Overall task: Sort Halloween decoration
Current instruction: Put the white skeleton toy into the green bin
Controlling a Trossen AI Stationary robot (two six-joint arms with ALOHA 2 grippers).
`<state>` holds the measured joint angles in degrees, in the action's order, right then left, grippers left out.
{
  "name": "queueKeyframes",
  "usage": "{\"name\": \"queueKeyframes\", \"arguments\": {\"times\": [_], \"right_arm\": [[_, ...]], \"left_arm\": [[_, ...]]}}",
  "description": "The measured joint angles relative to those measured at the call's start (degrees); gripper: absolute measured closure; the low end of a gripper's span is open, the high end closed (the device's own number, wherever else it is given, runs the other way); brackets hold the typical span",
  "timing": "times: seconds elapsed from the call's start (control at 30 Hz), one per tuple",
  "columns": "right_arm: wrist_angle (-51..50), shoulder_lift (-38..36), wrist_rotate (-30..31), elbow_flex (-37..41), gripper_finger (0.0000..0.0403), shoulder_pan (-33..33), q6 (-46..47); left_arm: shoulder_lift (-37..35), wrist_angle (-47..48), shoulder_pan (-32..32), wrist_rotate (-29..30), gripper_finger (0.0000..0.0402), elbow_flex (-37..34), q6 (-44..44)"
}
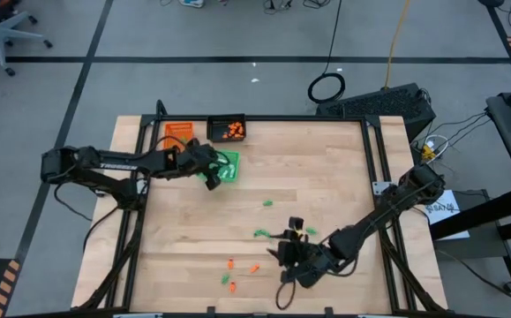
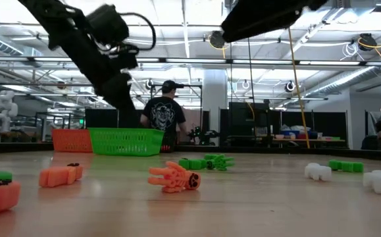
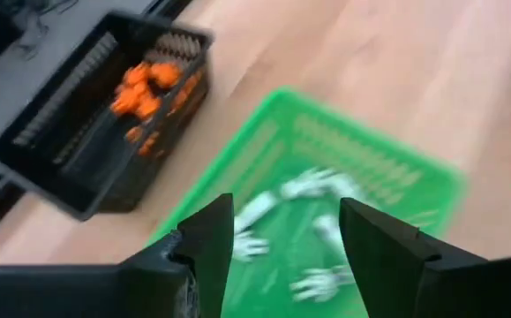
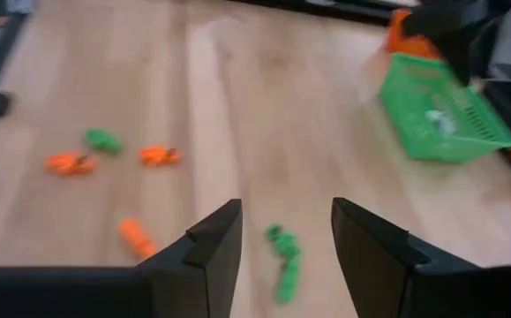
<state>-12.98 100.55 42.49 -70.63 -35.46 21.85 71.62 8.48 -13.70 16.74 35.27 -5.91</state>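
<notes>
Halloween decoration pieces point(image 1: 257, 267) lie in a loose bunch on the wooden surface point(image 1: 326, 177), toward its front middle, and more sit in the trays at the back left.

Going from left to right in the high view: the left arm reaches in from the left side. An orange tray point(image 1: 176, 132) sits at the back left corner. Next to it is a black tray point(image 1: 227, 130) with orange pieces inside. Just in front of those is a green tray point(image 1: 229, 168), and the left gripper point(image 1: 209, 170) hangs over its left edge. Farther right, green pieces point(image 1: 267, 203) and orange pieces lie on the bare wood. The right gripper point(image 1: 290, 250) hangs well above them, near the front.

The high view shows only part of what is in the green tray. The left wrist view shows more: white pieces point(image 3: 312, 185) lie on its floor. That view also shows the orange pieces point(image 3: 145, 88) piled in the black tray point(image 3: 78, 150).

The low view shows an orange hand-shaped piece point(image 2: 174, 178) up close, and white pieces point(image 2: 318, 172) at the right. It also shows a person point(image 2: 166, 115) in a dark shirt standing in the room behind.

The left jaws are half open and hold nothing; the green tray point(image 3: 370, 168) is right under them. The right jaws are open too and hold nothing. A green piece point(image 4: 283, 256) lies on the wood some way past them, not touching.
</notes>
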Motion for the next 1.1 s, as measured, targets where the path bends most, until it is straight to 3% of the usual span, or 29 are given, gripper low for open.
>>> {"name": "queueKeyframes", "arguments": {"times": [0.13, 0.43, 0.7, 1.1], "right_arm": [[-2.36, 0.0, -2.62, 0.0, 0.0243, -3.24, 4.88], [-20.8, 0.0, -10.8, 0.0, 0.0243, -7.38, 32.94], [-22.46, 0.22, -12.78, 0.0, 0.0243, -7.56, 35.93], [-21.13, 6.11, -15.03, 0.0, 0.0243, -9.42, 36.9]], "left_arm": [[-3.74, -1.26, 5.93, -1.7, 0.0197, 0.0, -2.7], [-4.05, -10.82, 21.85, -1.63, 0.0197, 0.01, -2.74], [1.78, -19.56, 33.79, 1.53, 0.0197, 0.04, -2.58], [3.88, -25.73, 43.88, 5.74, 0.0197, 0.02, -2.73]]}}
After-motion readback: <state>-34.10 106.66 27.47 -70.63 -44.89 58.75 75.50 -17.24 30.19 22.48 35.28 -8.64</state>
